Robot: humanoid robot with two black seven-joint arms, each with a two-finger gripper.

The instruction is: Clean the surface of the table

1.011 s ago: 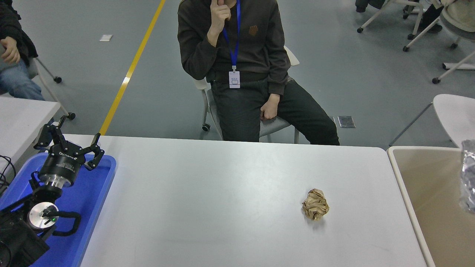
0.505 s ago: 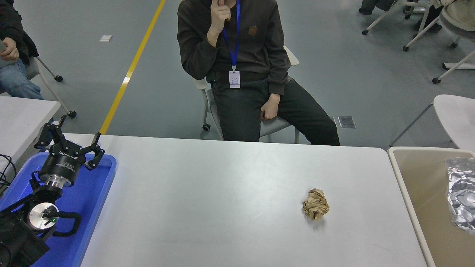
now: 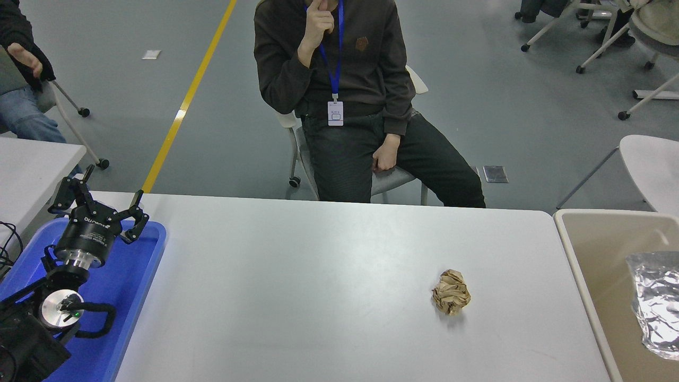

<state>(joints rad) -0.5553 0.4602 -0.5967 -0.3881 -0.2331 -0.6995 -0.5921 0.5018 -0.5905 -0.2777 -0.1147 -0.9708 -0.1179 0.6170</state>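
Observation:
The table surface [image 3: 318, 276] is a wide white-grey tabletop filling the lower half of the head view. A crumpled ball of brown paper [image 3: 451, 300] lies on it, right of the middle. A crumpled piece of silver foil [image 3: 655, 300] hangs from my right gripper over the beige bin [image 3: 589, 286] at the table's right end. My left gripper [image 3: 98, 199] is open and parked at the lower left, above the blue tray [image 3: 132, 276]. My right arm is out of view.
A person [image 3: 339, 90] sits on a chair at the far side of the table, one hand at the chin. Another person [image 3: 18, 79] sits at the far left. A smaller white table [image 3: 32, 170] stands at the left.
The silver foil has moved lower over the beige bin at the right. The brown paper ball and my left arm have not moved.

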